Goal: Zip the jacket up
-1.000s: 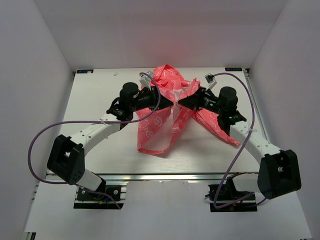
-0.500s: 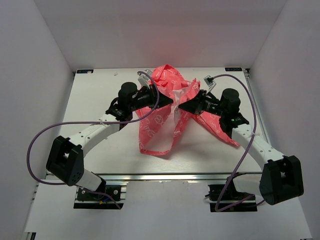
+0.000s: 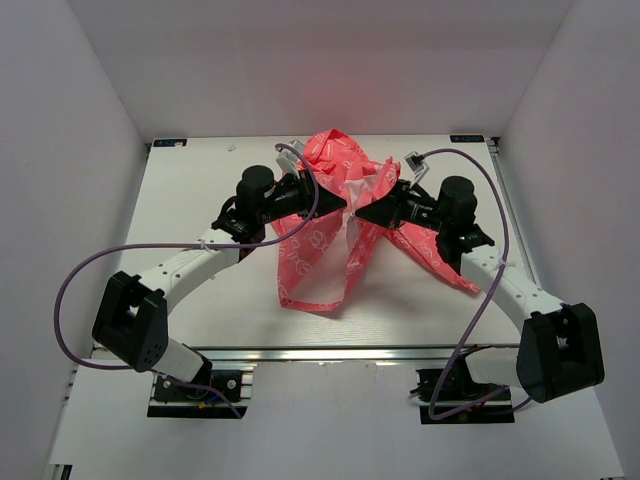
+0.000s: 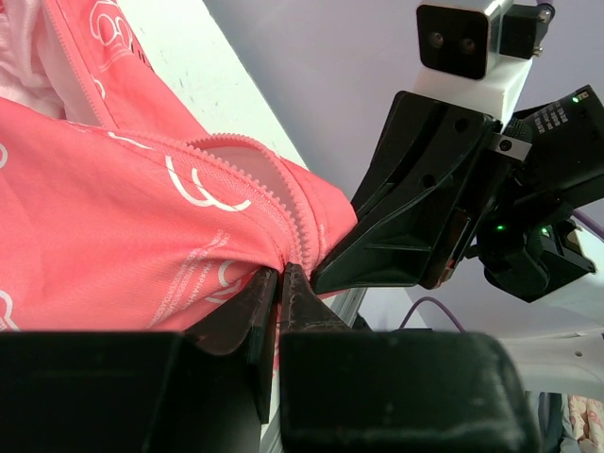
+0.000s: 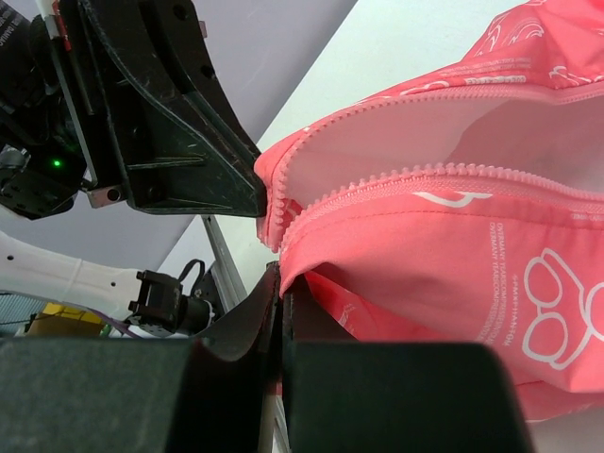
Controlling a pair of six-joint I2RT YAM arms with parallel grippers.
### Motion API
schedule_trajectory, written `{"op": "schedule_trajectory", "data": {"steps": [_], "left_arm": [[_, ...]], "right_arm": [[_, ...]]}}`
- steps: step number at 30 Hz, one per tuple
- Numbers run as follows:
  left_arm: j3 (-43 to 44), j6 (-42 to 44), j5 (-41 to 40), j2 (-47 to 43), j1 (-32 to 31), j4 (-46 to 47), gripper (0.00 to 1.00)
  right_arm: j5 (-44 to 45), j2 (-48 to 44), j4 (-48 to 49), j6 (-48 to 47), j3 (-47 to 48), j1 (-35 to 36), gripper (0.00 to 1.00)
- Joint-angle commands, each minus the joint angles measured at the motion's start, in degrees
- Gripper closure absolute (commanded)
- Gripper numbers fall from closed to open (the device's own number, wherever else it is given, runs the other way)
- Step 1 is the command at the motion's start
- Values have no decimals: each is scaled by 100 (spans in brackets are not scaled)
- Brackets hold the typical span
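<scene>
The coral-pink jacket [image 3: 330, 215] with white print hangs crumpled between my two arms above the table's middle, its front open. My left gripper [image 3: 343, 204] is shut on the jacket's zipper edge; in the left wrist view [image 4: 280, 272] the pink zipper teeth [image 4: 283, 203] run into the closed jaws. My right gripper [image 3: 360, 213] is shut on the other zipper edge [image 5: 377, 184], pinched between the closed jaws [image 5: 282, 276]. The two grippers are tip to tip, almost touching. White lining [image 5: 444, 132] shows between the open zipper sides.
The white table [image 3: 200, 180] lies under the jacket, with white walls on three sides. Purple cables [image 3: 90, 260] loop from both arms. The jacket's lower part drapes toward the front edge [image 3: 310, 300], and a sleeve lies under the right arm [image 3: 430, 250].
My grippers drew apart slightly, then came back closer together, each holding its zipper edge. The right arm shifted a little left; the jacket stayed bunched between them.
</scene>
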Motion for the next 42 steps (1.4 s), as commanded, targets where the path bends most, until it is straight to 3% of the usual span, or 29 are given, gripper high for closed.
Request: {"op": "schedule_trajectory", "data": {"steps": [1,11,30,42], "left_arm": [[-48,86,126,-330,-9,169,100],[-74,94,144,-321,-9,117,100],[-154,401,803,-330,-9,398,100],[93,1114,1268,-251,-18,-1052,100]], "right_arm": [[-96,40,348,53,222,27,100],[-87,-31,787,325,116,27,100],[562,145,454,483,441,27,100],[414,277,611,510,801,9,100]]}}
